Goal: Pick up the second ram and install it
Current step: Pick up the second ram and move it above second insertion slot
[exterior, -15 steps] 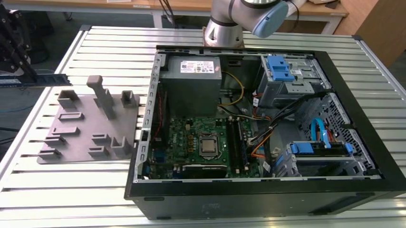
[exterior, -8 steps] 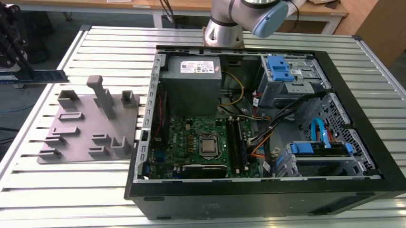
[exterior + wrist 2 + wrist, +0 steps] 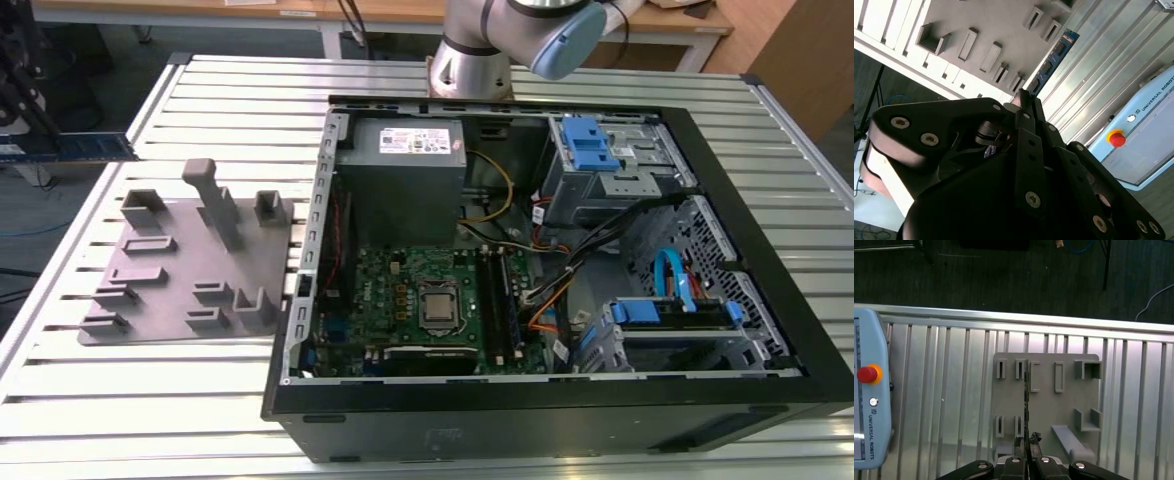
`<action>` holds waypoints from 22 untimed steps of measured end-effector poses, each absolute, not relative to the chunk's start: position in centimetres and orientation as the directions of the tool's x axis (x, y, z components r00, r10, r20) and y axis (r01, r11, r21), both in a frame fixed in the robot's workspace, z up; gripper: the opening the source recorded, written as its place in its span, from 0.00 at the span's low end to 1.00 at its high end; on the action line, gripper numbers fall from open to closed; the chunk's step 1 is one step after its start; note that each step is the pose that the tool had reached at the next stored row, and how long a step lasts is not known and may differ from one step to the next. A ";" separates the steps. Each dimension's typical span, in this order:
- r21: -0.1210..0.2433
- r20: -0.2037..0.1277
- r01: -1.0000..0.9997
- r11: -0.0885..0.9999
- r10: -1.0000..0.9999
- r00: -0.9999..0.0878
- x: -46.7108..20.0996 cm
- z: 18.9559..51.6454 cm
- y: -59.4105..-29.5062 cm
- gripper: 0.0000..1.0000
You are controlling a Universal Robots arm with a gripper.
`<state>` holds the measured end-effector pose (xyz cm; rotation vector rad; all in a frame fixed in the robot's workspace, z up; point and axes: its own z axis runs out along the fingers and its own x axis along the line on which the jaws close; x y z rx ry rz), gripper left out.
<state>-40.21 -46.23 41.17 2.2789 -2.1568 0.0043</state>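
My gripper point(image 3: 1024, 97) is shut on the second ram point(image 3: 1054, 57), a thin dark blue stick with dark chips that juts out past the fingertips. In the first wrist view the ram point(image 3: 1026, 400) shows edge-on as a thin dark line running out from the gripper point(image 3: 1026, 440). It hangs high above the grey fixture plate point(image 3: 1046, 405), over the row of narrow slots. The open computer case point(image 3: 534, 250) lies at the exterior view's right, and its green motherboard point(image 3: 427, 300) has long black slot rails point(image 3: 501, 300) beside the processor.
The grey fixture plate point(image 3: 187, 260) with its upright blocks sits on the slatted metal table point(image 3: 134, 400), to the case's left in the exterior view. A teach pendant point(image 3: 869, 415) lies on the table beside the plate. The arm's base point(image 3: 470, 60) stands behind the case.
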 end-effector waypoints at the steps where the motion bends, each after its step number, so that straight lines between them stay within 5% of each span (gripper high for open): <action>1: 0.001 0.005 -0.998 -0.055 -0.998 0.055 -40.2 41.3 -46.2 0.14; 22: 0.001 0.005 -0.998 -0.055 -0.998 0.055 -40.2 44.0 -46.2 0.14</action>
